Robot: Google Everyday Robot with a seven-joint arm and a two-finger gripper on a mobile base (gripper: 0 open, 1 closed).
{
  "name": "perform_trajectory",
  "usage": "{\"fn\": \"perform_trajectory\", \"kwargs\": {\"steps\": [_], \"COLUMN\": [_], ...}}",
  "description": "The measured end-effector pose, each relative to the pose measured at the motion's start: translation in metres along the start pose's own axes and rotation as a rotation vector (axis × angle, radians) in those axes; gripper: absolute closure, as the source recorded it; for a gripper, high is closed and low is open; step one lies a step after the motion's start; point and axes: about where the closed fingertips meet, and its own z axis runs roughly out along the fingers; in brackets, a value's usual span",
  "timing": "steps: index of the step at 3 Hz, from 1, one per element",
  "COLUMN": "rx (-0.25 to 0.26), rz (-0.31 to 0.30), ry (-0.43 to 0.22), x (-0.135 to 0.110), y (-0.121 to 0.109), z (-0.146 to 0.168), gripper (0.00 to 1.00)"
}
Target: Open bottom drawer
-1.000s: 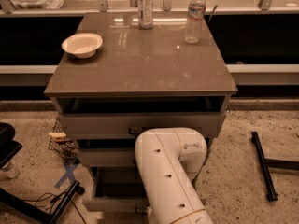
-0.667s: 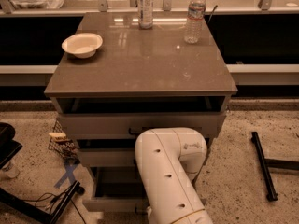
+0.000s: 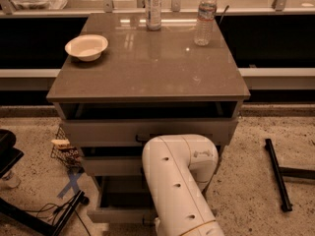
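The bottom drawer [image 3: 115, 214] is the lowest and narrowest light grey front of the cabinet. It stands pulled out, with its dark inside [image 3: 123, 196] showing behind the front. My white arm [image 3: 177, 181] reaches down in front of the cabinet and covers the middle of the drawer fronts. My gripper is hidden behind the arm, low down near the bottom drawer's centre. A small dark piece [image 3: 147, 221] shows at the arm's left edge on the bottom front; I cannot tell whether it is the handle.
The widest top drawer [image 3: 98, 132] and the mid-sized drawer [image 3: 110, 166] also stand slightly out. On the cabinet top [image 3: 147, 68] are a white bowl [image 3: 86, 46] and two bottles [image 3: 153, 4] [image 3: 205, 16]. A wire basket [image 3: 64, 151] stands at the left and a black bar [image 3: 278, 173] lies on the floor at the right.
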Motion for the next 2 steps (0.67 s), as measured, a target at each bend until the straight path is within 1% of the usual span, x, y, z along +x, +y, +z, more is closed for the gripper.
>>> {"fn": "perform_trajectory", "kwargs": {"steps": [1, 2], "rx": [0.0, 0.001], "rz": [0.0, -0.005], "ry": [0.0, -0.003], "x": [0.0, -0.0023], "y": [0.0, 0.0], "z": [0.0, -0.0017], "gripper": [0.27, 0.35]}}
